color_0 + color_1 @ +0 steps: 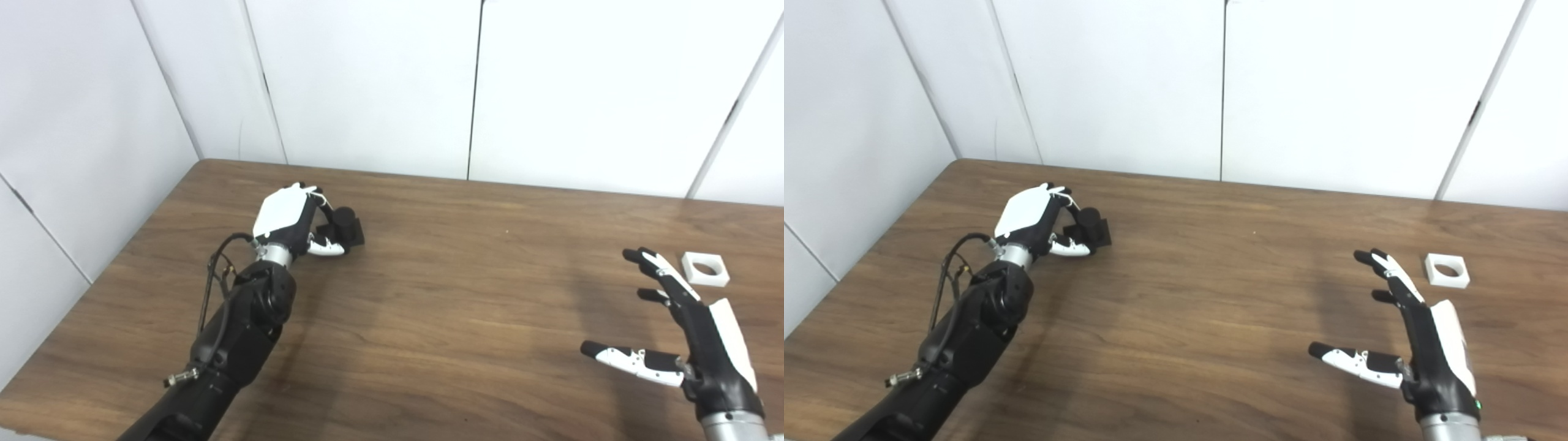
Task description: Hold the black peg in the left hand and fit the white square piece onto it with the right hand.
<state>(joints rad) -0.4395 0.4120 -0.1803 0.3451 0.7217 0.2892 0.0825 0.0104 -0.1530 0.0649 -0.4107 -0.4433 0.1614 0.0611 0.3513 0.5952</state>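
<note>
The black peg (346, 226), a short cylinder on a square base, rests on the wooden table (465, 306) at the left. My left hand (293, 223) is curled around it from the left, fingers against the cylinder and thumb in front of the base. The white square piece (706, 268), with a round hole, lies flat at the far right. My right hand (686, 331) hovers open just left of and nearer than the piece, fingers spread and pointing away, not touching it.
White wall panels (367, 86) close off the table's far and left sides. The table's left edge runs diagonally beside my left arm (233, 343). Bare wood lies between the two hands.
</note>
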